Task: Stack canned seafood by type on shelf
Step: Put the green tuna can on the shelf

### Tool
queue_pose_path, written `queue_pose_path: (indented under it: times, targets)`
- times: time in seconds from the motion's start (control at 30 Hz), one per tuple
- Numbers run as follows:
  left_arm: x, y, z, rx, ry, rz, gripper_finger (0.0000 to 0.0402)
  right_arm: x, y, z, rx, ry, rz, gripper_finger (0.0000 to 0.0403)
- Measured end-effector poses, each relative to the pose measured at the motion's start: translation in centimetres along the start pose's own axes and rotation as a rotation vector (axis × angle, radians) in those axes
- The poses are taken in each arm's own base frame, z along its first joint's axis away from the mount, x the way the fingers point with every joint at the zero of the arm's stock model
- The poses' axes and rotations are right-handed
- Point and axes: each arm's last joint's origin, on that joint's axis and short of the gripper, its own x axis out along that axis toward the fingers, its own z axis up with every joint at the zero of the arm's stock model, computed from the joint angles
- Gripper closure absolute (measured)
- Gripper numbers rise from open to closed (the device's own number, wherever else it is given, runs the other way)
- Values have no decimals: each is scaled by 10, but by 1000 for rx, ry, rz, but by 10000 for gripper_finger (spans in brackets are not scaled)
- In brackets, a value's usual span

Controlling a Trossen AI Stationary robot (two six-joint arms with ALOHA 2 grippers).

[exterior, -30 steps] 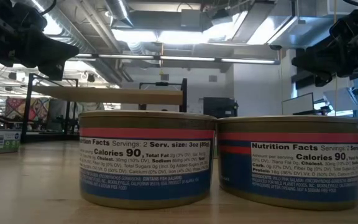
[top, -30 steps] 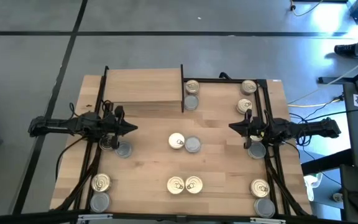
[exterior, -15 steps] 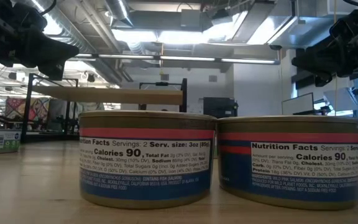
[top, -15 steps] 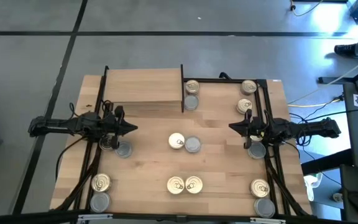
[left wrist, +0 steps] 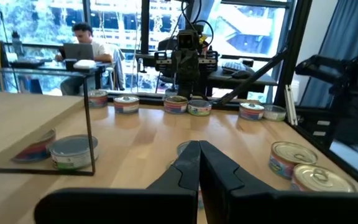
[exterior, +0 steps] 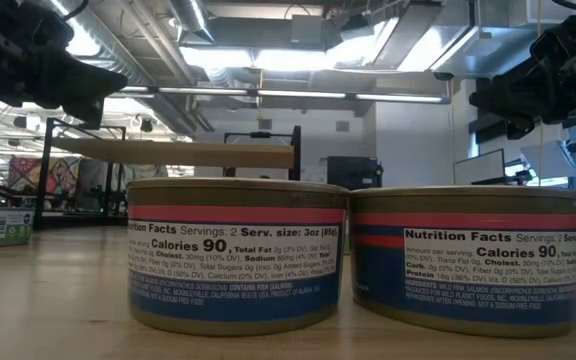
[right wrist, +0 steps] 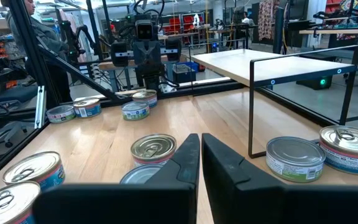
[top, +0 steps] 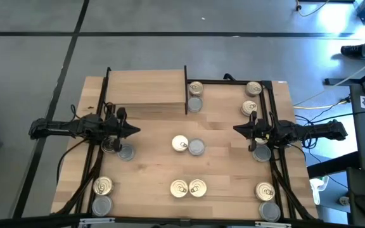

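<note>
Canned seafood tins stand in pairs around the tabletop: gold-lidded [top: 180,144] beside silver-topped [top: 196,147] at the middle, two gold ones [top: 189,188] at the near edge, others at the corners and sides. The shelf [top: 146,87], a raised light-wood plank on black posts, stands at the far left with nothing on top; two tins [top: 195,96] sit just past its right end. My left gripper [top: 135,131] hovers shut at the left side, pointing level toward the middle. My right gripper [top: 236,130] hovers shut at the right side, facing it.
Black frame rails [top: 276,158] run along both table sides under the arms. In the low view two tins [exterior: 236,255] [exterior: 465,258] stand close to the camera. Bare wood lies between the middle pair and the shelf. A person sits in the room beyond [left wrist: 82,38].
</note>
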Motion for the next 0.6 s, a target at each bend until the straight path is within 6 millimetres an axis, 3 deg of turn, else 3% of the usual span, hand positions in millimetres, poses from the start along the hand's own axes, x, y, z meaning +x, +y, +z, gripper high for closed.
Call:
queue_pose_path:
  times: [0.13, 0.3, 0.6]
  targets:
    - [0, 0, 0, -32, 0, 0, 400, 0, 0, 0, -14, -5, -17, 384]
    - [0, 0, 4, -76, -37, -3, 400, 0, 0, 2, 116, -25, -3, 384]
    - [-1, 1, 14, -84, -151, 27, 400, 0, -1, 2, 113, -28, -33, 384]
